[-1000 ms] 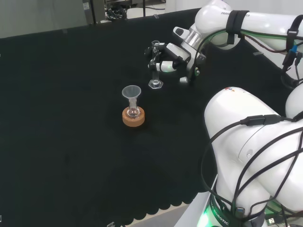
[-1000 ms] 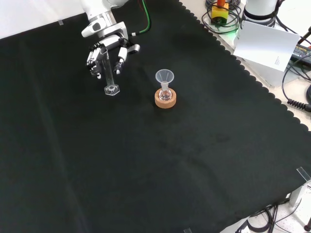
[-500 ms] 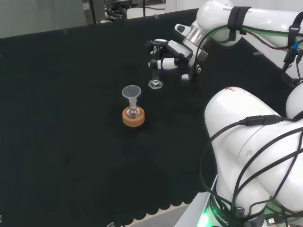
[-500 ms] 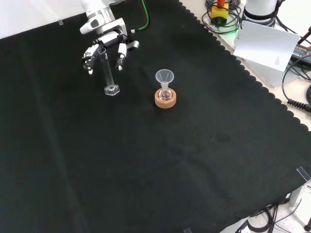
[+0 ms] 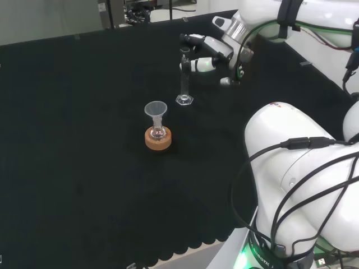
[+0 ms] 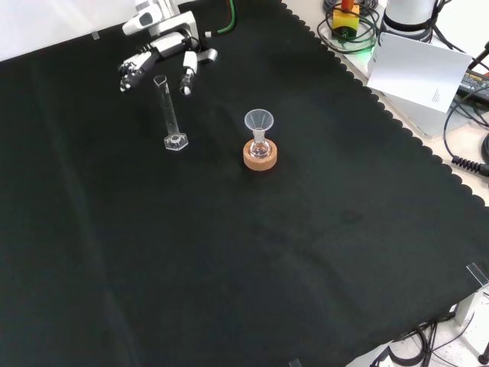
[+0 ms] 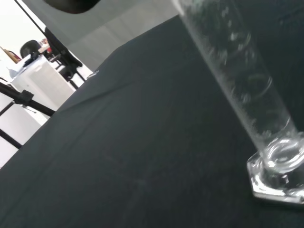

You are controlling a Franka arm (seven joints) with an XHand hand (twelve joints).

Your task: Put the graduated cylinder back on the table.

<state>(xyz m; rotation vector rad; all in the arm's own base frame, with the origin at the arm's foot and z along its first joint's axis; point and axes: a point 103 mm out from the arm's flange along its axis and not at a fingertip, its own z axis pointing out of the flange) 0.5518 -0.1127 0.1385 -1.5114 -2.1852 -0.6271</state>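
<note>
So the graduated cylinder (image 5: 183, 78) stands upright on its hexagonal foot on the black cloth (image 6: 267, 260), foot flat, as the wrist view (image 7: 266, 142) shows close up. The hand (image 5: 205, 53) hangs just beside the cylinder's top, to the right in the head view, fingers (image 6: 130, 70) straight and spread, holding nothing, clear of the tube in the front view (image 6: 168, 111). Task looks about done, cylinder is on the table and released. Handling guess: clear, thin-walled, tall and narrow on a small foot, so light, stiff, slick, breakable, and tippy if bumped near the rim; best hold would be around the mid tube, not the lip or the foot. Cannot tell if there is liquid inside. Near it, closer to the head camera and to the right in the front view, a small flask (image 5: 158, 133) sits in a cork ring (image 5: 158, 140) with a funnel (image 5: 155, 110) in its neck, well apart from the cylinder. Cloth is flat, matte, scalloped edge; lots of free room around. Cables and a white sheet (image 6: 416, 69) lie off the cloth at the front view's right
</note>
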